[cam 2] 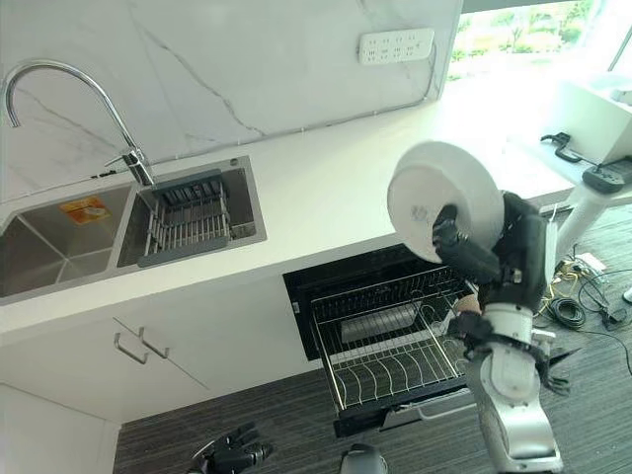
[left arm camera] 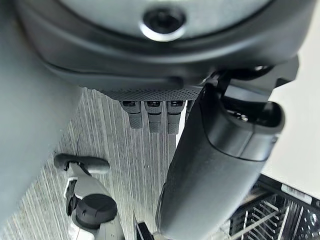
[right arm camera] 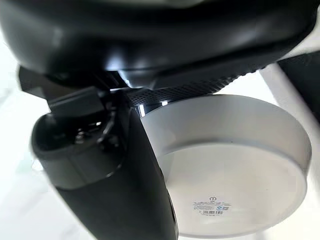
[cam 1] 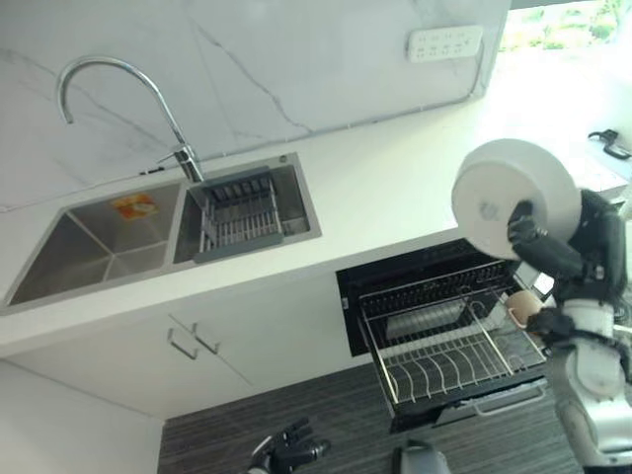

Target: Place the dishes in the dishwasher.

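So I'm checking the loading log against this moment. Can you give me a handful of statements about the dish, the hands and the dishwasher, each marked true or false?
1. The right hand holds a white bowl above the pulled-out dishwasher rack. True.
2. The bowl already sits in the rack. False: it is held in the air, bottom towards the camera.
3. The left hand hangs low over the dark floor, holding nothing. True.
4. The dishwasher is closed. False: its rack is drawn out.
5. A wire drainer basket sits in the right basin of the sink. True.
6. The faucet is running. False: no water shows.
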`<state>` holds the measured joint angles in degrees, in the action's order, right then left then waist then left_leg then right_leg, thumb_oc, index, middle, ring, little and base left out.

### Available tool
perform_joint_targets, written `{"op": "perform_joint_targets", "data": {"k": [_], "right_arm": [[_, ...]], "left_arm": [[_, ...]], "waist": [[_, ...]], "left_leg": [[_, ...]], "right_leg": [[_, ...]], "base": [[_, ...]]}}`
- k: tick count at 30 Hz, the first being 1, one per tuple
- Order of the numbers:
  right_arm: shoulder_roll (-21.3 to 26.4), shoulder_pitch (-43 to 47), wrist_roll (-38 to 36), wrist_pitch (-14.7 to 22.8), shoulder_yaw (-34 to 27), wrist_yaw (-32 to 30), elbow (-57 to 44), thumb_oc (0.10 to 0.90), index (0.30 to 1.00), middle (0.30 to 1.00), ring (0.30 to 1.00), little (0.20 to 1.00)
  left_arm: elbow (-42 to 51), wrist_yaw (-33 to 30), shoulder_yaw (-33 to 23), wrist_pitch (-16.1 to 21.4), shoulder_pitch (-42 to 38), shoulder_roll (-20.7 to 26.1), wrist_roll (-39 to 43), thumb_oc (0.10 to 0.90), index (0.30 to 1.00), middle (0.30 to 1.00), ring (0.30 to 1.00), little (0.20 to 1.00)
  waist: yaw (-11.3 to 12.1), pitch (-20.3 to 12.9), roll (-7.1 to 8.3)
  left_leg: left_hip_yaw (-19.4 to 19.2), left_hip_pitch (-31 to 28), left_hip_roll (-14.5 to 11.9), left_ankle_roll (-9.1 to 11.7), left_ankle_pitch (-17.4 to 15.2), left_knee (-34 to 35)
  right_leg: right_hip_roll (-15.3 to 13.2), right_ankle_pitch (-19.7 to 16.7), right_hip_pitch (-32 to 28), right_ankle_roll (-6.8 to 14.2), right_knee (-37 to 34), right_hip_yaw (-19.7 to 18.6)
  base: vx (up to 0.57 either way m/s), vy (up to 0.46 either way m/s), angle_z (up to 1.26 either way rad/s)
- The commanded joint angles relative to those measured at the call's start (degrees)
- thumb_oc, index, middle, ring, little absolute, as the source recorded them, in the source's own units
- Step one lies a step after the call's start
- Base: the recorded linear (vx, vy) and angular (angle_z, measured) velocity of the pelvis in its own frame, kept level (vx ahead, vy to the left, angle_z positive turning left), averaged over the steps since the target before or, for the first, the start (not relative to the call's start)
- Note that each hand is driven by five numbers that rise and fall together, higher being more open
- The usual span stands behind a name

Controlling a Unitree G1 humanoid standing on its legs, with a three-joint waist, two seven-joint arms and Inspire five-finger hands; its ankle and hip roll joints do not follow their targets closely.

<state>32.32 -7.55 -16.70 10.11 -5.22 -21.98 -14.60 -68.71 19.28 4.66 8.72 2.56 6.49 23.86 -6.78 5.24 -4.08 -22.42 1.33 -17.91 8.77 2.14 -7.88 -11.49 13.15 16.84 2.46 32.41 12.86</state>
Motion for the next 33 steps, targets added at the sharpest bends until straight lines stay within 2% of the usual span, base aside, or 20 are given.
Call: {"op": "perform_joint_targets", "data": {"k": [1, 2, 3, 4, 5, 6, 8, 12, 17, 19, 22, 26, 33], "right_arm": [[-0.14, 9.31, 12.06, 3.91, -4.76, -1.5, -6.67, 0.4, 0.3, 0.3, 0.3, 0.3], [0.12, 8.71, 15.27, 3.81, -4.39, -1.79, -6.37, 0.4, 0.3, 0.3, 0.3, 0.3], [0.91, 7.85, 22.41, 4.24, -3.92, -2.35, -5.28, 0.4, 0.3, 0.3, 0.3, 0.3], [2.14, 7.39, 26.56, 3.93, -3.38, -2.73, -4.74, 0.4, 0.3, 0.3, 0.3, 0.3], [3.0, 7.16, 29.91, 3.12, -3.18, -3.12, -4.62, 0.4, 0.3, 0.3, 0.3, 0.3], [5.91, 6.78, 38.53, 1.69, -2.68, -5.58, -3.54, 0.4, 0.3, 0.3, 0.3, 0.3], [10.24, 6.34, 44.61, -1.21, -1.75, -6.58, 0.02, 0.4, 0.3, 0.3, 0.3, 0.3], [12.68, 6.04, 47.36, -2.91, 1.53, -8.27, 6.55, 0.4, 0.3, 0.3, 0.3, 0.3], [12.99, 6.08, 51.6, -3.79, 5.99, -11.61, 13.4, 0.4, 0.3, 0.3, 0.3, 0.3], [13.04, 7.83, 49.42, -4.3, 10.09, -13.11, 20.88, 0.4, 0.3, 0.3, 0.3, 0.3], [12.18, 11.16, 50.53, -4.4, 15.4, -14.05, 30.71, 0.4, 0.3, 0.3, 0.3, 0.3], [10.18, 13.5, 49.36, -4.16, 18.97, -14.54, 39.36, 0.4, 0.3, 0.3, 0.3, 0.3], [8.11, 18.25, 47.61, -7.16, 21.99, -16.87, 50.13, 0.4, 0.3, 0.3, 0.3, 0.3]], "left_arm": [[-4.45, -1.03, 0.22, -3.73, 8.93, 4.28, -3.02, 0.8, 0.9, 0.9, 0.9, 0.9], [-4.02, -1.05, -0.14, -4.03, 8.91, 4.46, -3.11, 0.8, 0.9, 0.9, 0.9, 0.9], [-3.45, -1.06, -0.74, -4.37, 8.92, 4.68, -3.57, 0.8, 0.9, 0.9, 0.9, 0.9], [-3.02, -0.96, -1.08, -4.44, 8.9, 4.92, -3.88, 0.8, 0.9, 0.9, 0.9, 0.9], [-2.73, -0.83, -1.2, -4.49, 8.88, 5.1, -3.93, 0.8, 0.9, 0.9, 0.9, 0.9], [-1.92, -0.22, -1.57, -4.75, 8.61, 5.56, -4.2, 0.8, 0.9, 0.9, 0.9, 0.9], [-0.83, 0.32, -1.68, -5.19, 8.27, 6.19, -4.02, 0.8, 0.9, 0.9, 0.9, 0.9], [-0.54, 0.91, -1.91, -5.57, 7.96, 7.21, -4.01, 0.8, 0.9, 0.9, 0.9, 0.9], [-0.37, 0.81, -1.98, -7.1, 7.81, 8.26, -5.5, 0.8, 0.9, 0.9, 0.9, 0.9], [-0.41, 0.65, -1.07, -7.89, 7.44, 9.32, -6.75, 0.8, 0.9, 0.9, 0.9, 0.9], [0.09, 0.44, -0.09, -8.87, 7.12, 10.36, -6.56, 0.8, 0.9, 0.9, 0.9, 0.9], [0.9, 0.77, 0.56, -9.66, 7.06, 11.13, -6.97, 0.8, 0.9, 0.9, 0.9, 0.9], [2.07, 1.03, 2.9, -10.97, 6.88, 11.44, -6.95, 0.8, 0.9, 0.9, 0.9, 0.9]], "waist": [[-0.55, 1.63, 4.11], [-0.52, 1.63, 4.06], [-0.41, 1.65, 4.06], [-0.3, 1.7, 4.06], [-0.24, 1.72, 4.02], [0.0, 1.73, 3.97], [0.51, 1.55, 4.02], [1.15, 1.13, 4.15], [1.88, 0.9, 4.37], [2.73, 0.85, 4.34], [3.84, 0.79, 4.09], [5.19, 0.8, 3.65], [7.49, 1.33, 2.56]], "left_leg": [[0.82, 3.0, -1.58, -0.49, -8.49, -9.3], [0.86, 3.07, -1.46, -0.49, -8.54, -9.3], [0.91, 3.11, -1.31, -0.48, -8.59, -9.3], [0.93, 3.11, -1.18, -0.55, -8.66, -9.3], [0.95, 3.14, -1.12, -0.59, -8.7, -9.3], [1.15, 3.21, -0.86, -0.75, -8.97, -9.3], [1.54, 3.37, -0.36, -0.91, -9.38, -9.3], [1.96, 3.35, 0.39, -1.32, -10.1, -9.3], [2.63, 3.5, 1.1, -1.73, -10.51, -9.3], [3.27, 3.46, 1.42, -1.93, -10.7, -9.3], [3.99, 3.44, 1.72, -2.06, -10.71, -9.3], [4.77, 3.52, 1.97, -2.08, -10.61, -9.3], [6.37, 4.0, 2.52, -2.05, -10.27, -9.3]], "right_leg": [[-2.32, -5.33, -10.48, 6.07, -15.22, 0.95], [-2.41, -5.33, -10.47, 6.15, -15.22, 1.02], [-2.52, -5.35, -10.52, 6.26, -15.22, 1.13], [-2.68, -5.43, -10.53, 6.41, -15.22, 1.3], [-2.77, -5.47, -10.52, 6.51, -15.22, 1.4], [-2.92, -5.41, -10.55, 6.7, -15.22, 1.61], [-3.22, -5.43, -10.61, 7.08, -15.22, 1.96], [-3.53, -5.49, -10.69, 7.34, -15.22, 2.56], [-3.91, -5.51, -10.84, 7.54, -15.22, 3.13], [-4.17, -5.56, -11.05, 7.62, -15.22, 3.45], [-4.43, -5.46, -11.47, 7.54, -15.22, 4.03], [-4.76, -5.3, -11.97, 7.4, -15.22, 4.98], [-5.68, -5.42, -12.51, 7.24, -15.22, 6.65]], "base": [[-0.02, 0.034, 0.06], [-0.02, 0.037, 0.09], [-0.01, 0.039, 0.08], [-0.01, 0.038, 0.06], [-0.02, 0.045, 0.05], [-0.01, 0.049, 0.04], [0.0, 0.039, 0.09], [0.01, 0.013, 0.04], [0.01, -0.007, 0.11], [0.03, -0.019, 0.07], [0.04, -0.01, 0.07], [0.03, -0.009, 0.08], [0.02, -0.008, 0.14]]}}
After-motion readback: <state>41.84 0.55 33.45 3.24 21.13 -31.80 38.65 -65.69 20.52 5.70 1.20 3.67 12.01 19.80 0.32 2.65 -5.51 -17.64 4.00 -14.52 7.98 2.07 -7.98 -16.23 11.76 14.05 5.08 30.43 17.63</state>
